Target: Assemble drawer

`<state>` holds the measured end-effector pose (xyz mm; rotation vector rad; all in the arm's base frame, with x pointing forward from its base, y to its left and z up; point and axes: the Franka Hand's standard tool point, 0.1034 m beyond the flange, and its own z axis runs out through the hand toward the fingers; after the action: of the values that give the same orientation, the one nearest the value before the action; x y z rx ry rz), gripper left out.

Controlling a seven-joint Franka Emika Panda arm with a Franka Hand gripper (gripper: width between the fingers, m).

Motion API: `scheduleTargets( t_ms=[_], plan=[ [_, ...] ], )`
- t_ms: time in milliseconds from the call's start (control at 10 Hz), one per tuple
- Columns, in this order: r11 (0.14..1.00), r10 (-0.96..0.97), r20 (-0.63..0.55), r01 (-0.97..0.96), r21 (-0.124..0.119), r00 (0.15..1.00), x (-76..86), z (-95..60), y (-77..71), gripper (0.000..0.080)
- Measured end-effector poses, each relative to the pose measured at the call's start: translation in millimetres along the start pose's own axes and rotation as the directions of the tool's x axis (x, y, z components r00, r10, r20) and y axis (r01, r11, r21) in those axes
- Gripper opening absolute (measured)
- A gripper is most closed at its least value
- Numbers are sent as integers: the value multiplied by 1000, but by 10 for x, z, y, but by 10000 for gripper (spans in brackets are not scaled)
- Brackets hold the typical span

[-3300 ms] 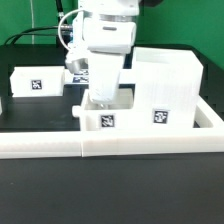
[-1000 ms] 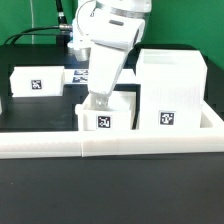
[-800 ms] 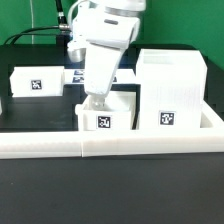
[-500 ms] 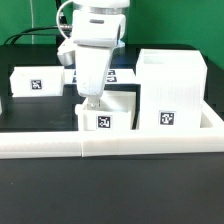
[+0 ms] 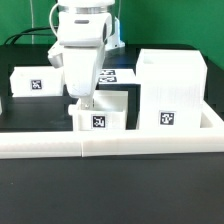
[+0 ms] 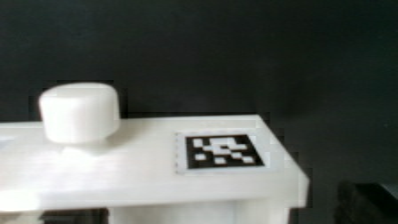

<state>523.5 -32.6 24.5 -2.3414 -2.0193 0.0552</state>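
Down at the tray (image 5: 112, 120), the gripper (image 5: 84, 103) has its jaws apart.

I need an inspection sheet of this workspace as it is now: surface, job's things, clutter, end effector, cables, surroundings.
Surface: black table, long white border rail along its front.
Job's things: large housing at the exterior view's right; small tray beside it, its knob and tag in the wrist view; second tray apart, at that view's left.
Clutter: nothing seen.
End effector: low at the small tray's left end; open.
Cables: thin cable at the exterior view's upper left.
Surroundings: marker board behind the trays; green background.
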Motion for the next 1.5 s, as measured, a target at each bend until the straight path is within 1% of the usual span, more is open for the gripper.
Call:
scheduleTargets(
  t_ms=[200, 400, 600, 700, 800, 900, 1000, 1100, 1200, 1300, 1500],
  plan=[
    [1000, -19, -2, 19, 5, 1000, 18, 26, -16, 649],
    [999, -42, -3, 42, 14, 999, 14, 108, -47, 649],
    [999, -38, -4, 38, 15, 999, 1, 152, -60, 649],
    [999, -37, -3, 37, 15, 999, -2, 152, -59, 540],
    [999, -37, -3, 37, 15, 999, -3, 152, -59, 407],
    [999, -37, -3, 37, 15, 999, -5, 152, -59, 407],
    [999, -37, -3, 37, 15, 999, -6, 152, -59, 207],
    [999, -37, -3, 37, 15, 999, -6, 153, -59, 79],
    [999, -36, -3, 36, 10, 999, -7, 141, -46, 79],
    [999, -36, -4, 36, 7, 999, -7, 137, -40, 46],
    [999, -36, -4, 36, 5, 999, -8, 135, -37, 46]
  ],
)
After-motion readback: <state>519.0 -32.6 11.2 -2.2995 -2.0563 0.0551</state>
